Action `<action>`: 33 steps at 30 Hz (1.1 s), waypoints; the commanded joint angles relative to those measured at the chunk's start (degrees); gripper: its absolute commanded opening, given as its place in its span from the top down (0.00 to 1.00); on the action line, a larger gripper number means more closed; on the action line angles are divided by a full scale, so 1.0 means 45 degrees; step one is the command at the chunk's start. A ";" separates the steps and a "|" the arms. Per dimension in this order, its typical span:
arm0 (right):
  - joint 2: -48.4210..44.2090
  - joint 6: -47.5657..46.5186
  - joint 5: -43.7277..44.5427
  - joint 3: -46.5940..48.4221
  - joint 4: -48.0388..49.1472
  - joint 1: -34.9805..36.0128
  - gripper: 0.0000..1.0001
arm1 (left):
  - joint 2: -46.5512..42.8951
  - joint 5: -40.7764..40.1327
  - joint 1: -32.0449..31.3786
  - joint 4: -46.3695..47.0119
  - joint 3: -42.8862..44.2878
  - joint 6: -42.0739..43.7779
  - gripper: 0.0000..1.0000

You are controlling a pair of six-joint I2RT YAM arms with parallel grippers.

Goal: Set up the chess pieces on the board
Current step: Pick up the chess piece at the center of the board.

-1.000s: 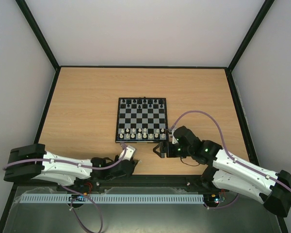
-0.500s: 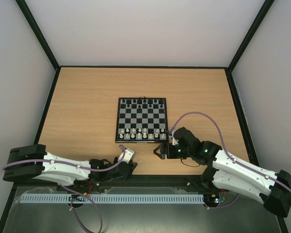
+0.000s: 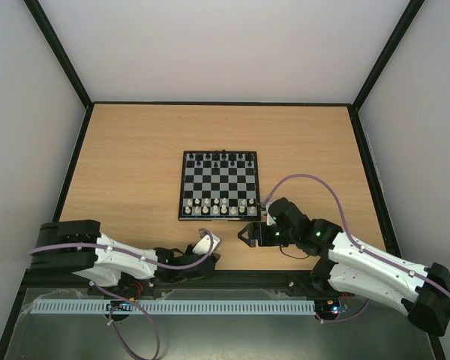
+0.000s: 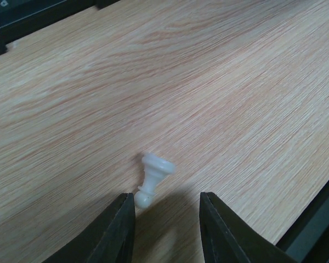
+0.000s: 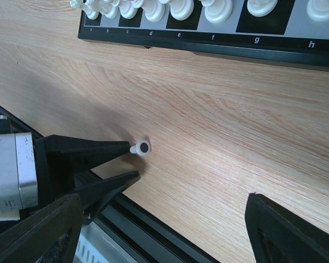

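Observation:
A single white chess piece, a pawn, lies on its side on the bare wood close to the table's front edge, also seen as the pawn in the right wrist view. My left gripper is open just behind it. The pawn's head rests by the left fingertip, just inside the gap. The board sits mid-table. White chess pieces fill its near rows. My right gripper hovers open, holding nothing, off the board's near right corner and facing the left gripper.
Black pieces line the board's far row. A black rail runs along the table's front edge right below both grippers. The board's lettered near border lies a short way beyond the pawn.
My left arm has swung right and drawn back toward the front edge, its open gripper now low behind the lying pawn. The right arm has barely moved.

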 commanded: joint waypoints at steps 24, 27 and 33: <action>-0.0694 0.0094 -0.0137 -0.0620 -0.0083 0.0042 0.18 | 0.2189 -0.0863 -0.0572 0.0044 0.0598 -0.0122 0.89; -0.0713 0.0101 -0.0151 -0.0660 -0.0086 0.0040 0.18 | 0.2257 -0.0857 -0.0581 0.0251 0.0600 -0.0058 0.92; -0.0771 0.0096 -0.0137 -0.0682 -0.0105 0.0040 0.18 | 0.1471 -0.0935 -0.0582 0.0196 0.0402 -0.0038 0.96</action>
